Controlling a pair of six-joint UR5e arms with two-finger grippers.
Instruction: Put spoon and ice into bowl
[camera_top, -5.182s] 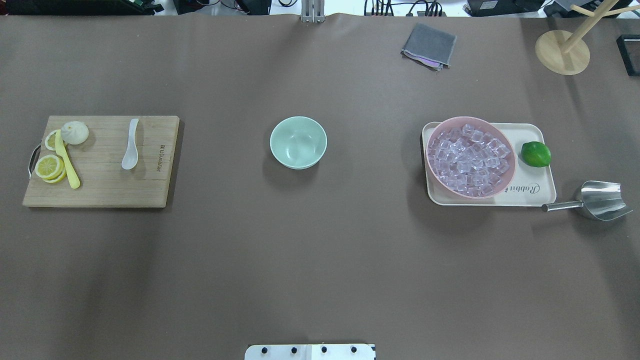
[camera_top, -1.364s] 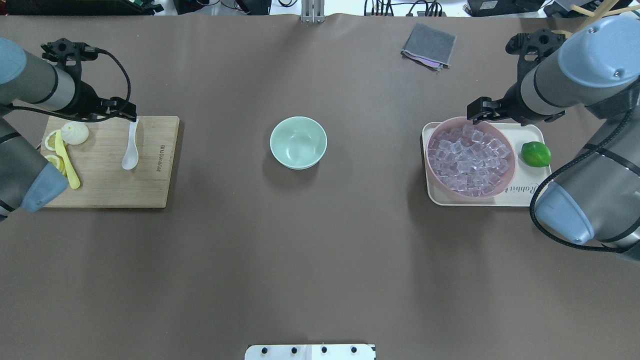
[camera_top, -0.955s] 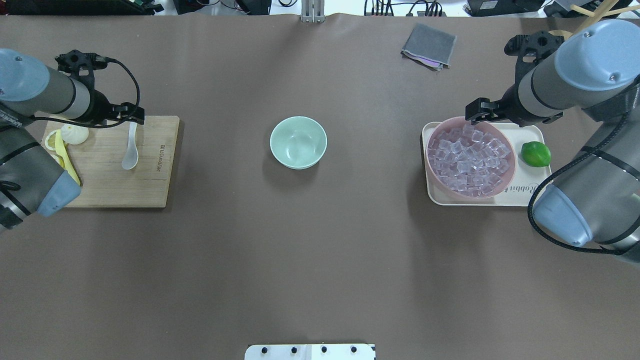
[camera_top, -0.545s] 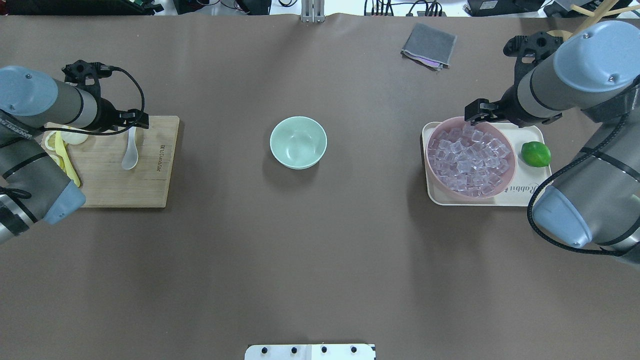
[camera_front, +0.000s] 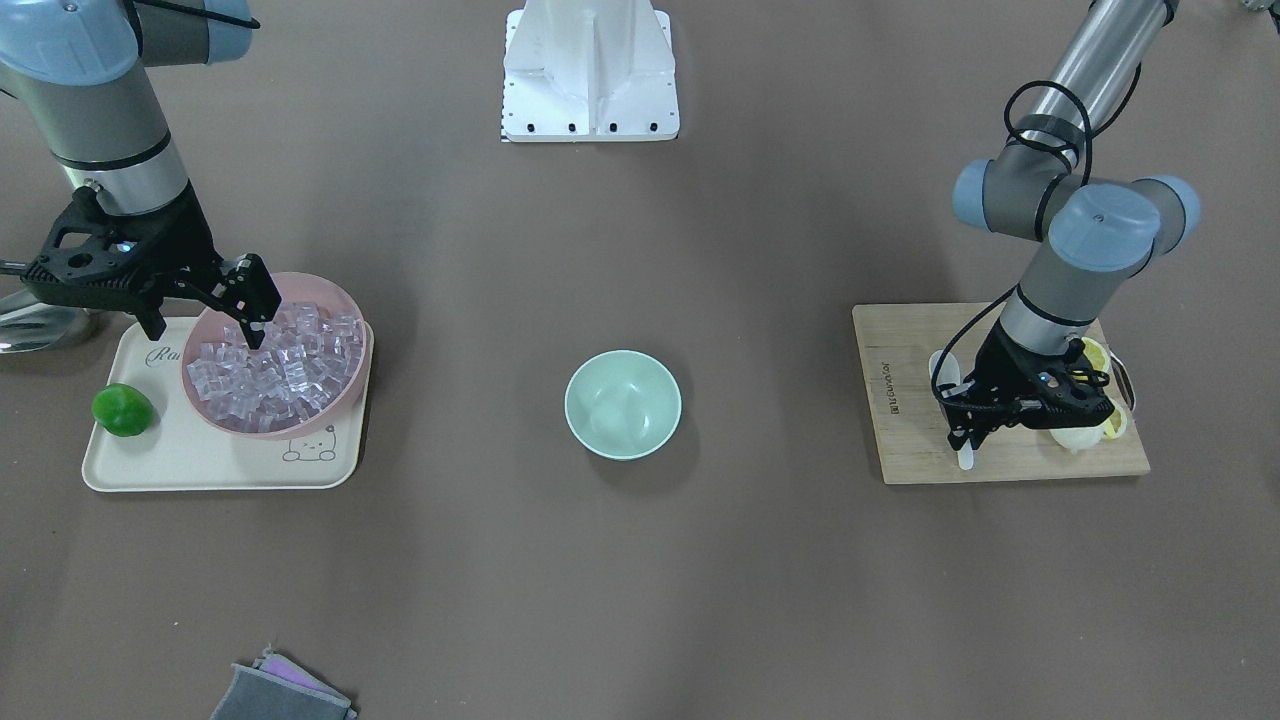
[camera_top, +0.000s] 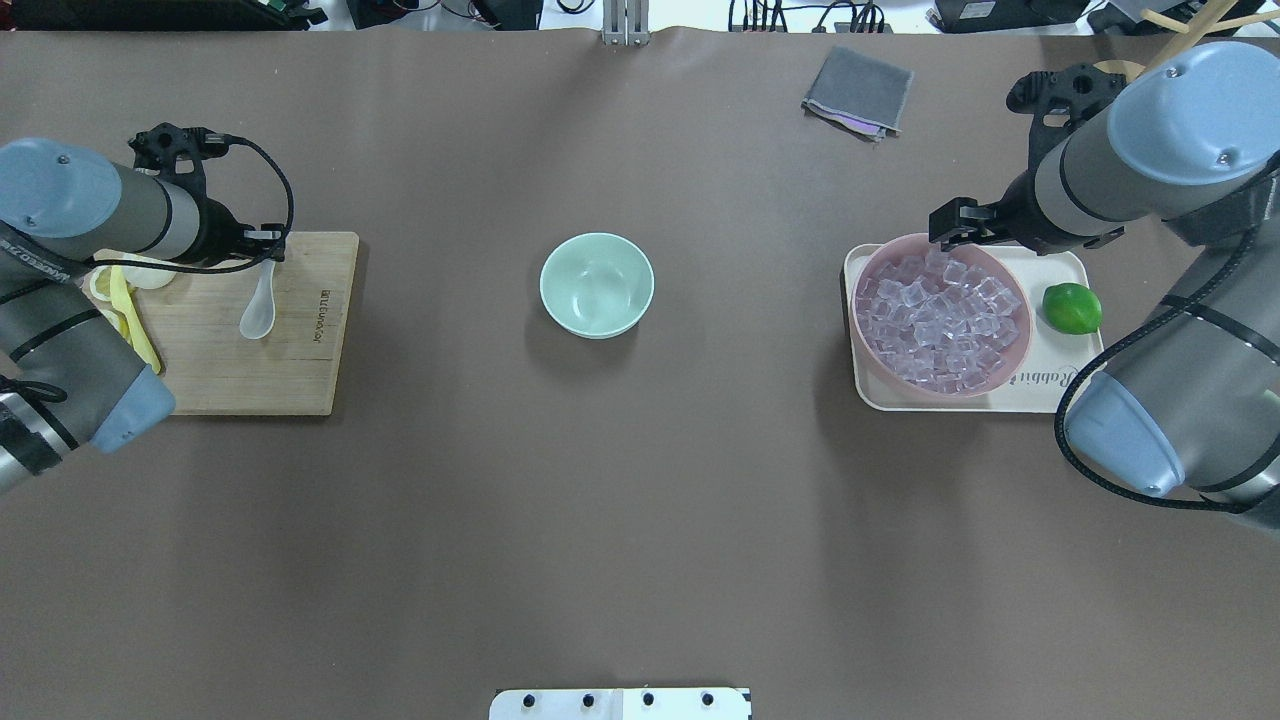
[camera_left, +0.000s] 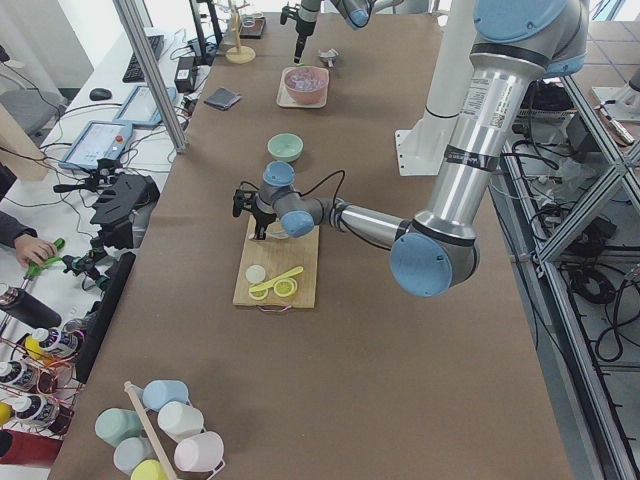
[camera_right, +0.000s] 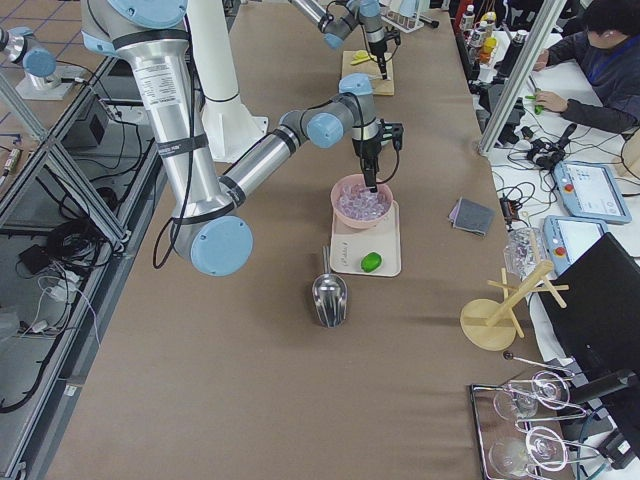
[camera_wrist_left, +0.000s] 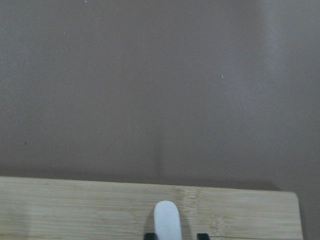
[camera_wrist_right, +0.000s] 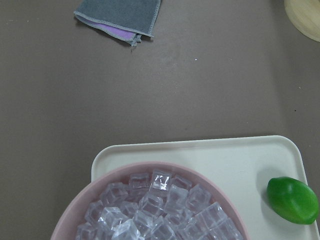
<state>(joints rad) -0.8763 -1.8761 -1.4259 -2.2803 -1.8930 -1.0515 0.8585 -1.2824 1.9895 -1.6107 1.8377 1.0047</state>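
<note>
Left wrist-mounted view is cropped tight: only the rounded handle end of the spoon (camera_wrist_left: 167, 220) and two black fingertips (camera_wrist_left: 201, 236) show at the bottom edge. One tip stands on each side of the handle, so the left gripper (camera_wrist_left: 173, 235) is narrow and astride it, with a sliver of gap on one side. The spoon lies on the cutting board (camera_top: 300, 370) near its far edge, scoop toward the robot. In the overhead view the left arm covers most of the lemon slices (camera_left: 280, 289). The right gripper (camera_front: 256, 330) hangs at the far rim of the pink bowl (camera_wrist_right: 95, 184), just over the ice (camera_wrist_right: 150, 210). Its fingertips fall outside its wrist view but the front view shows it wide open. The steel scoop (camera_right: 328, 293) is hidden under the right arm from overhead. The bowl (camera_top: 560, 290) stands mid-table, well apart from the board and the tray (camera_wrist_right: 200, 155), with open brown table (camera_top: 640, 500) on every side.
</note>
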